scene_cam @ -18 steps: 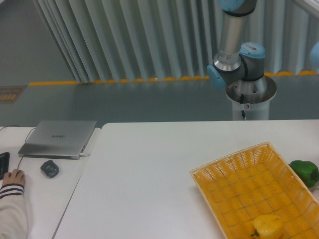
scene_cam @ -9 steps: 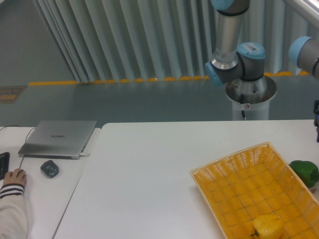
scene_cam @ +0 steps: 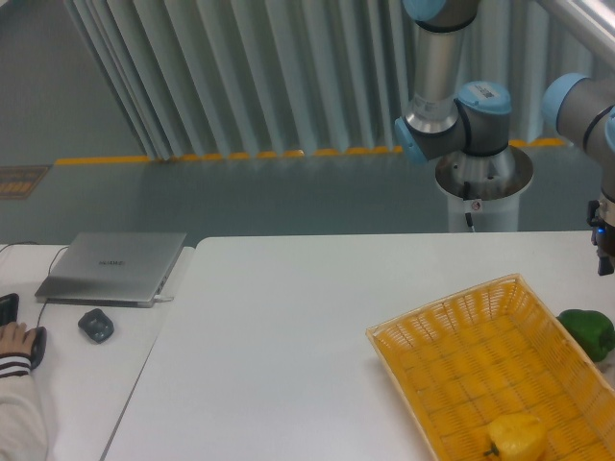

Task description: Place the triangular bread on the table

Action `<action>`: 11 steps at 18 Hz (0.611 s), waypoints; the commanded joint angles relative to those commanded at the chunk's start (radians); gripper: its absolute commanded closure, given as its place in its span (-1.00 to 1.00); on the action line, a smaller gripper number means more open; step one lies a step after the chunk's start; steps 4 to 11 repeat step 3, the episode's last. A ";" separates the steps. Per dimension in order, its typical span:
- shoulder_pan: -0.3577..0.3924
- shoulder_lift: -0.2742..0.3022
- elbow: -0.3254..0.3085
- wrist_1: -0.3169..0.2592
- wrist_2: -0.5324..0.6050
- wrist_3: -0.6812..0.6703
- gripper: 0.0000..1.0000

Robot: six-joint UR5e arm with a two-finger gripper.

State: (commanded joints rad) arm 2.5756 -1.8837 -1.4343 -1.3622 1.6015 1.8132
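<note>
Triangular bread: not visible anywhere in the camera view, so its location, the way it points and its long axis cannot be read. It may lie past the right edge of the frame, beyond the woven yellow basket (scene_cam: 495, 370); that is a guess only.

The basket sits on the white table (scene_cam: 288, 336), toward its right front, long axis running diagonally from near centre to lower right. Inside the basket, at its near end, is a yellow bell pepper (scene_cam: 517, 437). A green pepper (scene_cam: 588, 331) lies on the table just beside the basket's right rim.

The arm's wrist section (scene_cam: 605, 230) enters at the right edge, above the basket's far right corner. Fingertips are cut off by the frame; jaw state cannot be told.

Left of the basket, well apart, on a separate lower desk: closed laptop (scene_cam: 113, 266), dark mouse (scene_cam: 95, 325), a person's hand (scene_cam: 13, 338).
</note>
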 joint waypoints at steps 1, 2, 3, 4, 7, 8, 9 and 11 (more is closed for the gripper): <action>-0.003 -0.002 0.000 0.000 -0.005 0.000 -1.00; -0.005 -0.002 0.000 0.002 -0.006 0.000 -1.00; -0.005 -0.002 0.000 0.002 -0.006 0.000 -1.00; -0.005 -0.002 0.000 0.002 -0.006 0.000 -1.00; -0.005 -0.002 0.000 0.002 -0.006 0.000 -1.00; -0.005 -0.002 0.000 0.002 -0.006 0.000 -1.00; -0.005 -0.002 0.000 0.002 -0.006 0.000 -1.00; -0.005 -0.002 0.000 0.002 -0.006 0.000 -1.00</action>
